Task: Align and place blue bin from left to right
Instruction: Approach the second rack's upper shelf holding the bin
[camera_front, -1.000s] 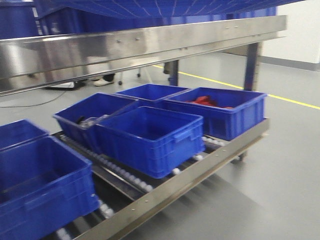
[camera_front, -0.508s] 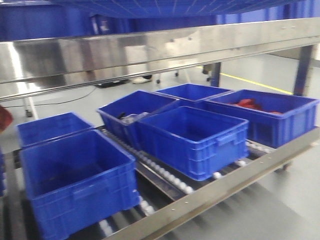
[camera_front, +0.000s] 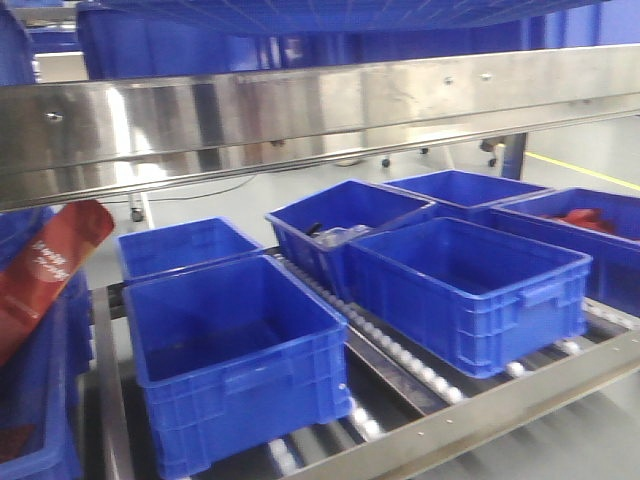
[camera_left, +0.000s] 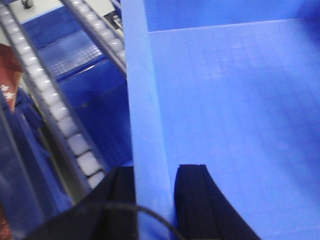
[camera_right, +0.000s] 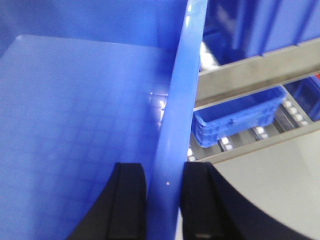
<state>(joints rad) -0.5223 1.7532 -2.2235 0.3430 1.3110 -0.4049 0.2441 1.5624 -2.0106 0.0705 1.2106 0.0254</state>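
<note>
The blue bin (camera_front: 330, 12), a large bright-blue plastic crate with a grid-ribbed underside, hangs above the long stainless-steel shelf rail (camera_front: 300, 110), with only its underside showing along the top of the front view. It is already in hand on both sides, so neither arm is the nearer one. The left gripper (camera_left: 157, 172) straddles the left-hand wall, one black finger inside and one outside, clamped on it. The right gripper (camera_right: 164, 170) pinches the opposite wall the same way. From where I stand, the bin's long axis seems to run from one gripper to the other, roughly along the rail, mouth upward and floor about level. The coming move turns on that: I judge both arms must carry it sideways together, keeping it square to the rail. Below the rail, several open blue plastic crates (camera_front: 250, 390) sit in rows on a white roller track (camera_front: 400, 355). A red packet (camera_front: 50, 265) pokes up below the rail's left end.
</note>
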